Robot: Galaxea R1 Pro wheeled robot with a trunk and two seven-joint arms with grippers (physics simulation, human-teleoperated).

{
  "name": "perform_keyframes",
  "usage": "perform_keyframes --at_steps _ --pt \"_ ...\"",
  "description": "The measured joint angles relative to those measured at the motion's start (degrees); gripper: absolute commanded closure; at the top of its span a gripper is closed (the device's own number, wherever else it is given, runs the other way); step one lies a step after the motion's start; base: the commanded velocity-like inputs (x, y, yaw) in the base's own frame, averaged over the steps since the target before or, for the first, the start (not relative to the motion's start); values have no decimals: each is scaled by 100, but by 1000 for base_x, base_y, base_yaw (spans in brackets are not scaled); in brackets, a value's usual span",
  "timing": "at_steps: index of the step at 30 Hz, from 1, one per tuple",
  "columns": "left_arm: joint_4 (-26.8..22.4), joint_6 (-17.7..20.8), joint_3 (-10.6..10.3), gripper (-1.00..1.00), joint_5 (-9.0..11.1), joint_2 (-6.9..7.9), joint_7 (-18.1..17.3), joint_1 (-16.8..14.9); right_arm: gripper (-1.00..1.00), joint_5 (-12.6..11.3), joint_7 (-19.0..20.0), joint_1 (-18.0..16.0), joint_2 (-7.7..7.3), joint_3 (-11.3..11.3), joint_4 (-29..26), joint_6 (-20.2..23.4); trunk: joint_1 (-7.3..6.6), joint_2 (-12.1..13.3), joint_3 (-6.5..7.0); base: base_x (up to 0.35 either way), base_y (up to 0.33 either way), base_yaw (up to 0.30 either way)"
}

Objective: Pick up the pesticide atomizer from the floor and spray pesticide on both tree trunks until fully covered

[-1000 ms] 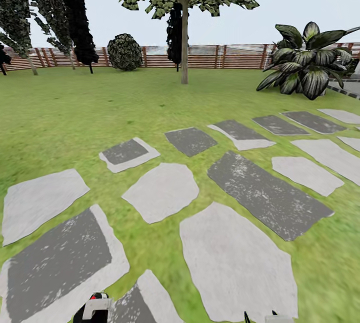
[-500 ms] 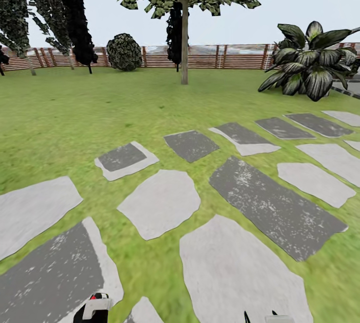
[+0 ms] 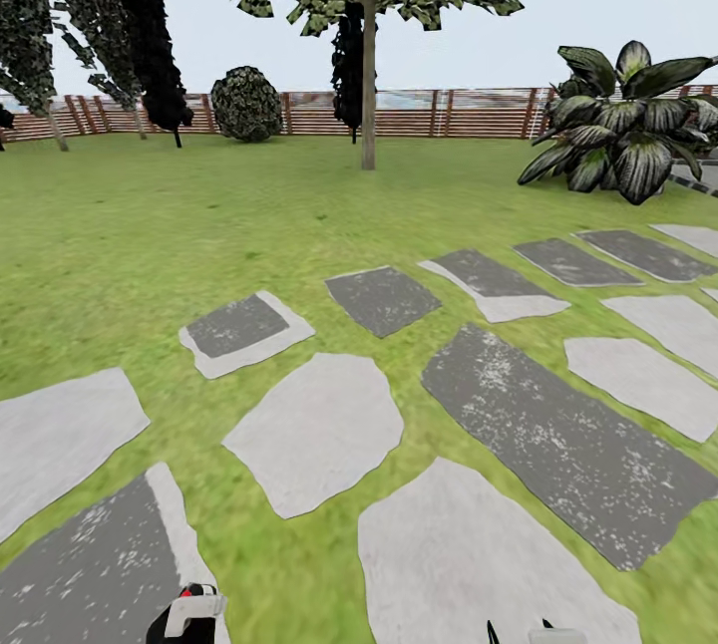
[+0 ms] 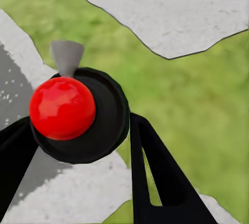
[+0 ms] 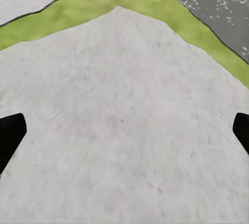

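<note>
The atomizer (image 4: 78,115) sits between the left claw's (image 4: 78,146) black fingers, which close on its dark round body; in the head view it shows at six to seven o'clock, at the near edge. It is a small black bottle with a glossy red cap and pale trigger. I judge it light, stiff and smooth, so the body below the cap is the place to grip. The right claw (image 5: 124,135) is spread wide and holds nothing, over a pale paving slab (image 5: 124,104). Far off at twelve o'clock stands a tree (image 3: 368,76), its trunk bare.
</note>
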Motion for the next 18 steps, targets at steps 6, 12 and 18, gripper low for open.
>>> perform_keyframes --at_steps 6,12,18 --pt "-4 0 -1 100 1 0 0 0 -100 0 0 0 0 3 0 0 0 0 0 339 0 0" --pt "-4 0 -1 100 0 0 0 0 -100 0 0 0 0 3 0 0 0 0 0 339 0 0" --pt "-8 0 -3 100 0 0 0 0 -100 0 0 0 0 4 0 0 0 0 0 339 0 0"
